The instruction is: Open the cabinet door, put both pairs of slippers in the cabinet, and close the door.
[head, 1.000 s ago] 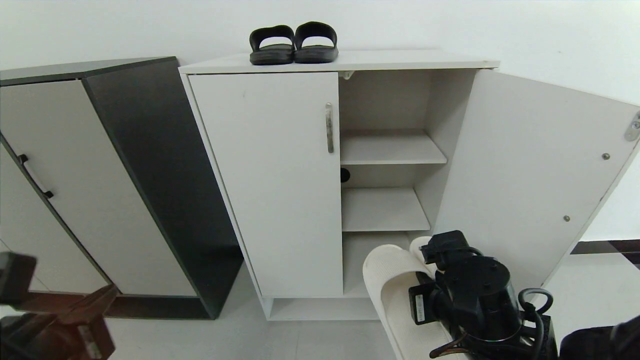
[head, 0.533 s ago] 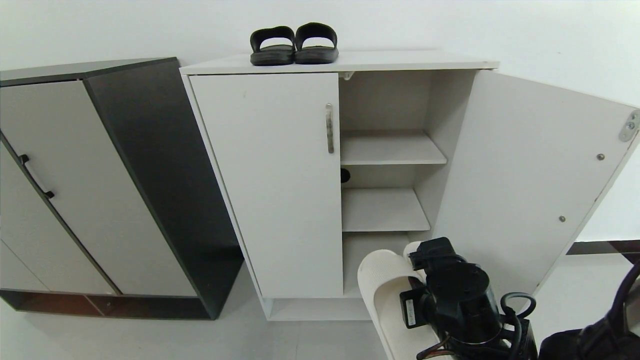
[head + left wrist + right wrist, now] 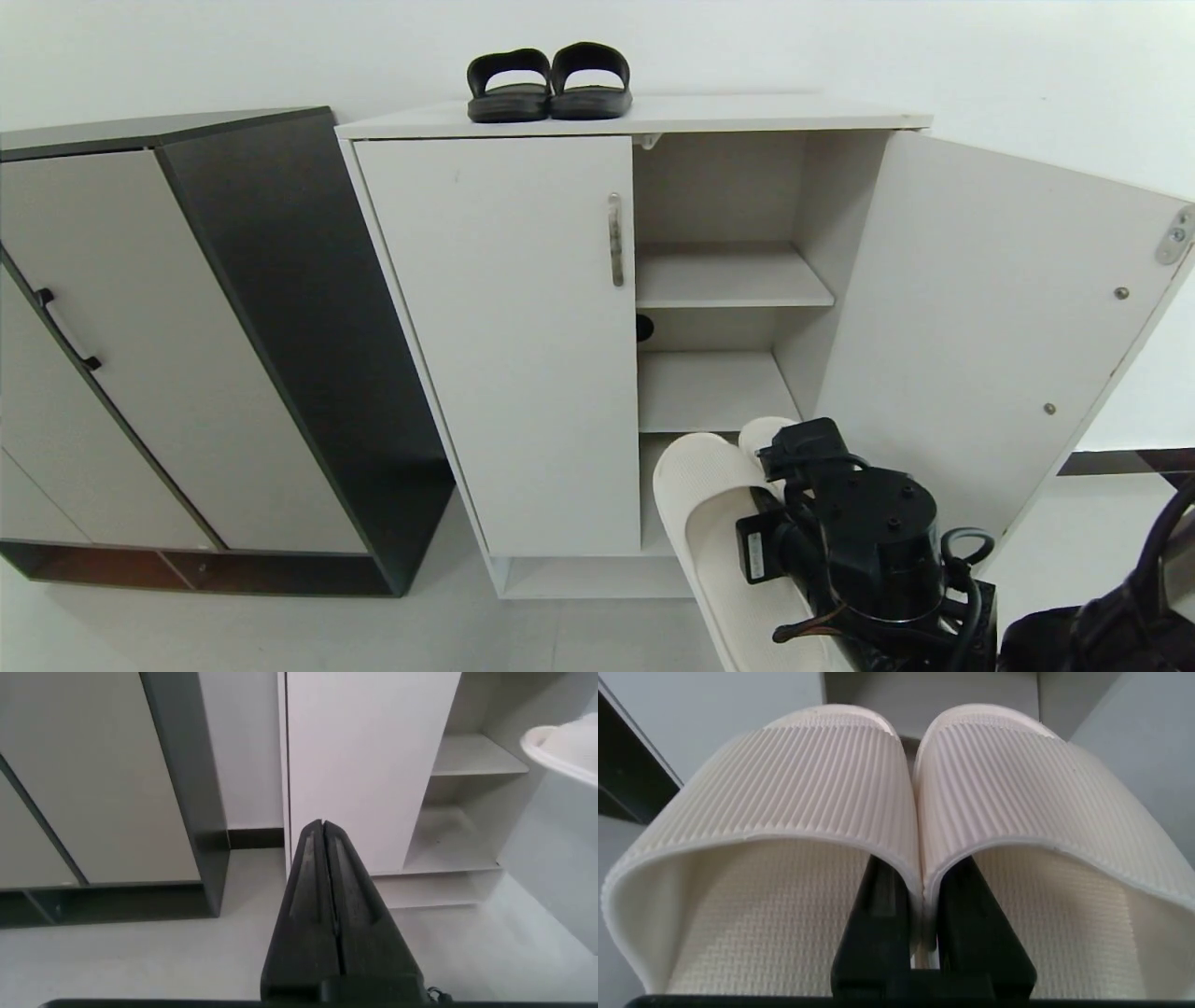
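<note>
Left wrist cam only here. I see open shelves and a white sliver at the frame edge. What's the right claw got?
Observer: The right claw is shut on the white slippers, pinching the two inner strap edges together.
Operator: In the cabinet yet?
Observer: Not on a shelf. The head view has them held in front of the white cabinet, at its open right side, toes toward the opening.
Operator: Other pair?
Observer: The black slippers sit side by side on the cabinet top, above the shut left door.
</note>
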Robot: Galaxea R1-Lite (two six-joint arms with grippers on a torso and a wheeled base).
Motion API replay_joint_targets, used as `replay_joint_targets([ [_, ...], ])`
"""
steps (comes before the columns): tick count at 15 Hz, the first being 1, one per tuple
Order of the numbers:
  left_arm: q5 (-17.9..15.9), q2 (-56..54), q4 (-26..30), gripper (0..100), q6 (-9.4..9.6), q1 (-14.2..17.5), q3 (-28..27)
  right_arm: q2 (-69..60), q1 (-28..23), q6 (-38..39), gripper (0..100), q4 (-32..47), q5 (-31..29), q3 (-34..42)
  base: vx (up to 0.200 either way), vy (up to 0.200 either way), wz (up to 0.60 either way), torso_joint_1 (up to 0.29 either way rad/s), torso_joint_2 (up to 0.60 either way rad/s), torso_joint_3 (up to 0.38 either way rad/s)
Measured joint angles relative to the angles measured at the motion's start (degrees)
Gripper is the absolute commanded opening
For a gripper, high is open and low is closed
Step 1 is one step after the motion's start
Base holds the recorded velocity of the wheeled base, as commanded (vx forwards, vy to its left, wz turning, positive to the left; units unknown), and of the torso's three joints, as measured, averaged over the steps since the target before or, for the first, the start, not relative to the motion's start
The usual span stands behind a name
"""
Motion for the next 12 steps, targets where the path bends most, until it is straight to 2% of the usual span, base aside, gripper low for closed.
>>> replay_joint_targets([
  [3,0.0,-0.4,0.0,0,-0.07,0.0,0.0,0.3,0.0,0.0,0,-0.5,0.4,-1.0,0.000,0.000,0.00,0.000,0.00,0.000],
  [9,0.0,-0.4,0.0,0,-0.07,0.0,0.0,0.7,0.1,0.1,0,-0.6,0.2,-2.1,0.000,-0.200,0.00,0.002,0.00,0.001],
  [12,-0.1,-0.4,0.0,0,-0.07,0.0,0.0,0.7,0.3,0.1,0,-0.9,0.2,-2.1,0.000,0.000,0.00,0.000,0.00,0.000],
])
